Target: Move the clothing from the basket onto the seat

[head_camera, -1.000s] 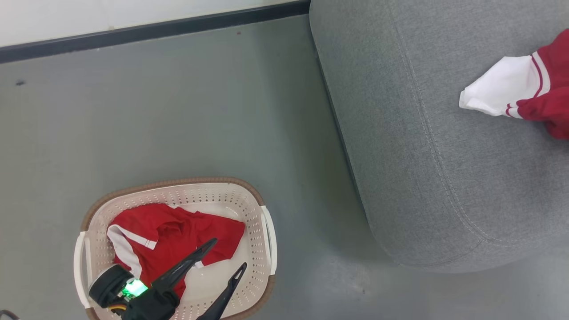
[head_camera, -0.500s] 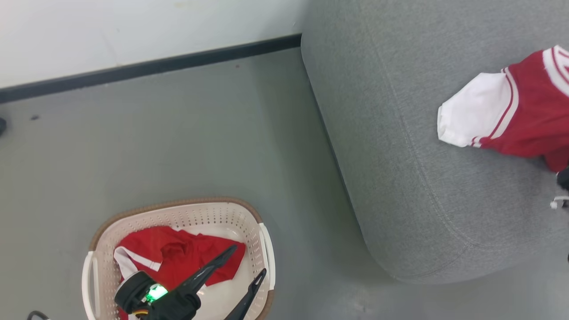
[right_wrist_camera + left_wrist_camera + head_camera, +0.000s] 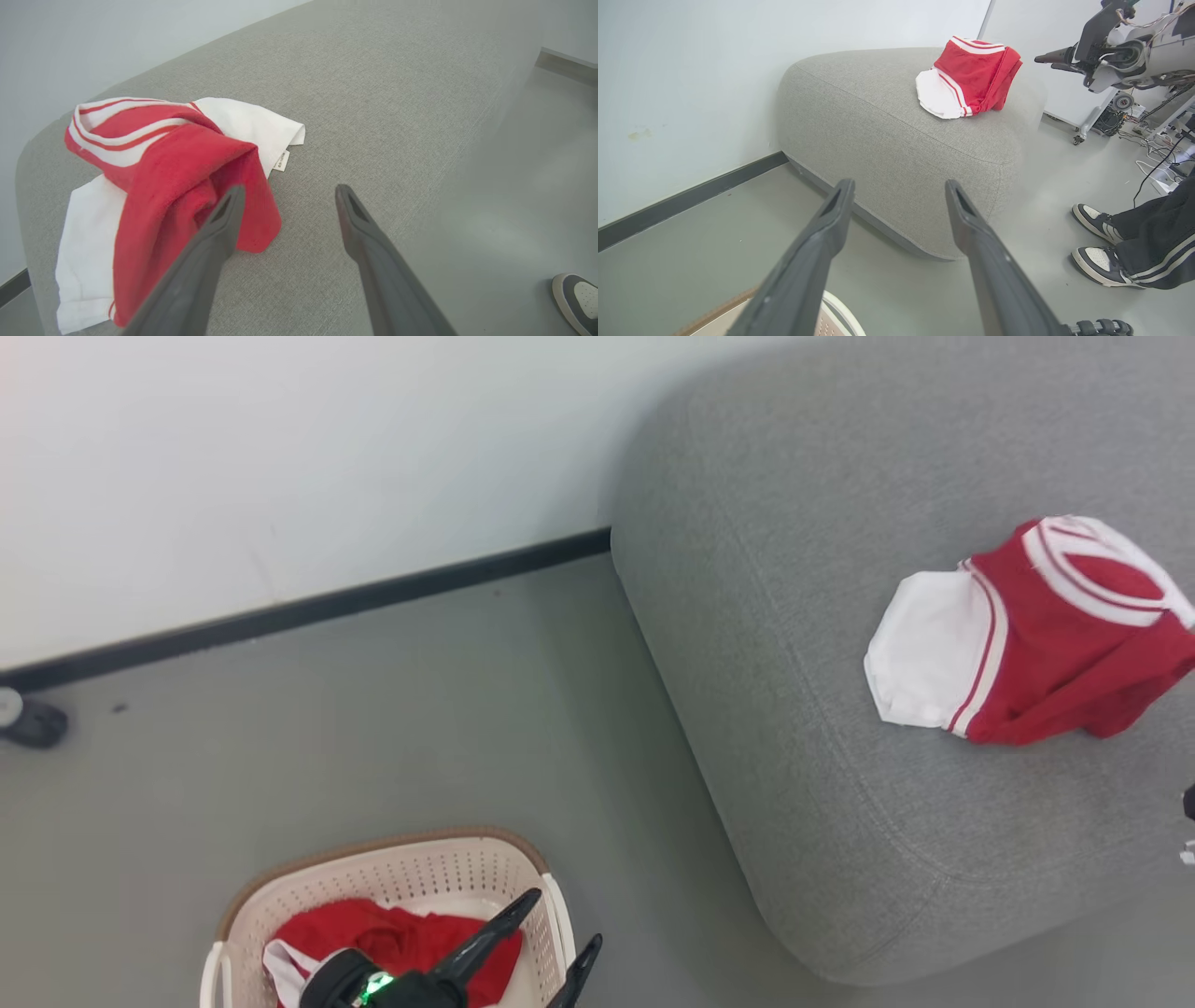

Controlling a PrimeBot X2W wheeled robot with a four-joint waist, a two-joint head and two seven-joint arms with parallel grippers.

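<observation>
- Since a second ago the head camera has tipped up, so more wall shows. Set against the basket (image 3: 373, 847), the left gripper (image 3: 564, 922) has shifted toward the seat (image 3: 794, 663), and one fingertip now reaches past the basket's rim on the seat's side.
- The left gripper's fingers are spread apart with nothing between them. In its own wrist view they point at the seat's rounded corner. A green light (image 3: 375, 987) glows on its body.
- The right gripper (image 3: 289, 189) hovers over the seat's top, fingers apart and empty. One finger crosses the view in front of a red fold; I cannot tell whether it touches.
- A folded garment (image 3: 1055, 635) lies on the seat's top, back from the rounded corner. Its white panel faces that corner and its red-and-white striped trim lies uppermost.
- A small white label (image 3: 281, 161) sticks out from the edge of that garment's white panel. It carries dark print too small to read.
- A second red garment (image 3: 401, 938) with white trim lies in the basket, which stands on the floor (image 3: 420, 728) near the seat's rounded corner, apart from it.
- A person's black-and-white shoes (image 3: 1099, 233) and dark striped trousers stand on the floor beside the seat.
- A black skirting (image 3: 308, 611) runs along the wall to the seat's back.
</observation>
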